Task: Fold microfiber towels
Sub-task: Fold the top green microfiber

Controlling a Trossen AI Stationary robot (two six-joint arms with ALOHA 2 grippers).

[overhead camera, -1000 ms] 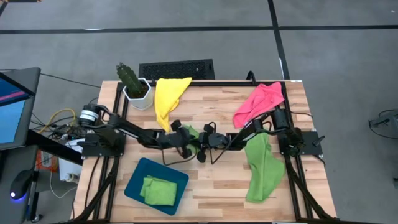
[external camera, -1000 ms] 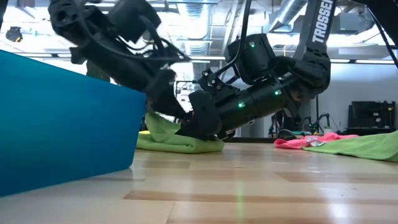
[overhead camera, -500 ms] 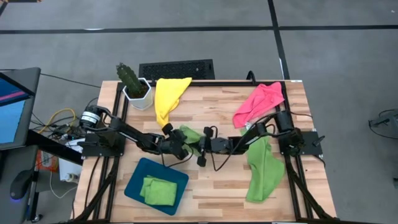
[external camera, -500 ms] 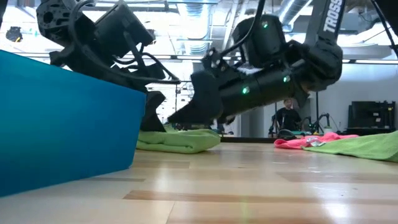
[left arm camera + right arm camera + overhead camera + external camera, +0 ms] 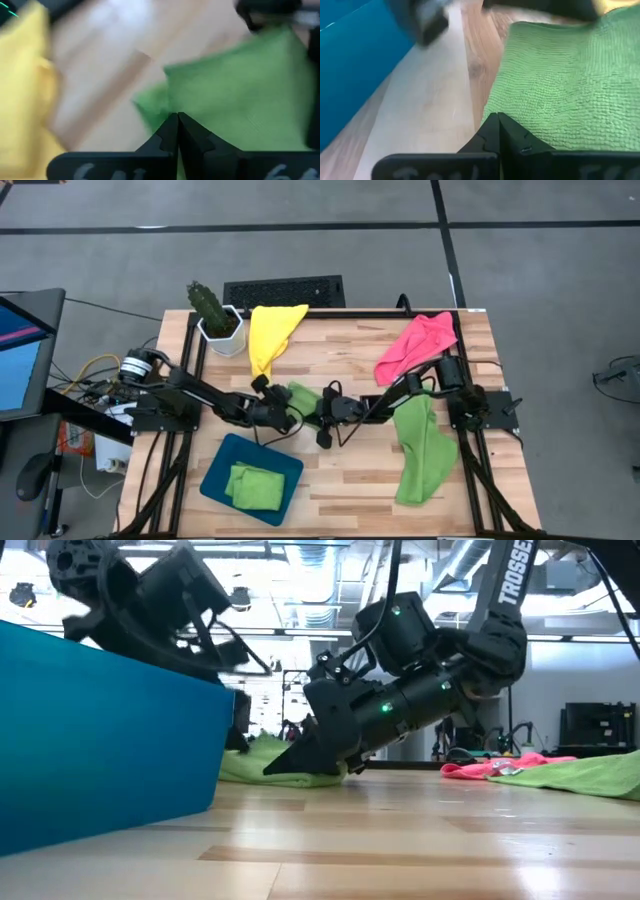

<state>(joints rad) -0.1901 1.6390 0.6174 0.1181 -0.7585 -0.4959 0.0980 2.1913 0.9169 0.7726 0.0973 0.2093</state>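
A folded lime green towel (image 5: 303, 396) lies flat on the wooden table (image 5: 340, 480) at its middle. My left gripper (image 5: 288, 414) is shut at the towel's left end, its tips at a corner of the green cloth (image 5: 150, 107). My right gripper (image 5: 316, 411) is shut and low at the towel's near right edge (image 5: 492, 107). A yellow towel (image 5: 270, 335) and a pink towel (image 5: 415, 345) lie spread at the back. Another green towel (image 5: 420, 445) lies spread at the right. My left gripper: the wrist view is blurred, and I cannot tell whether its shut tips touch the green cloth. My right gripper sets its shut fingertips (image 5: 278, 770) down at the folded towel's near edge (image 5: 300, 778), slanting down from the table's right. The towel stays flat on the table.
A dark teal tray (image 5: 225, 462) stands at the near left with a folded green towel (image 5: 252, 485) in it; in the low view the tray (image 5: 100, 740) hides the left side. A potted cactus (image 5: 213, 315) stands at the far left corner.
My left gripper has drawn back toward the table's left edge and turned, uncovering the folded towel. My right gripper rose off the towel half a second ago and has come down again at its near edge. The towel's raised part has settled flatter.
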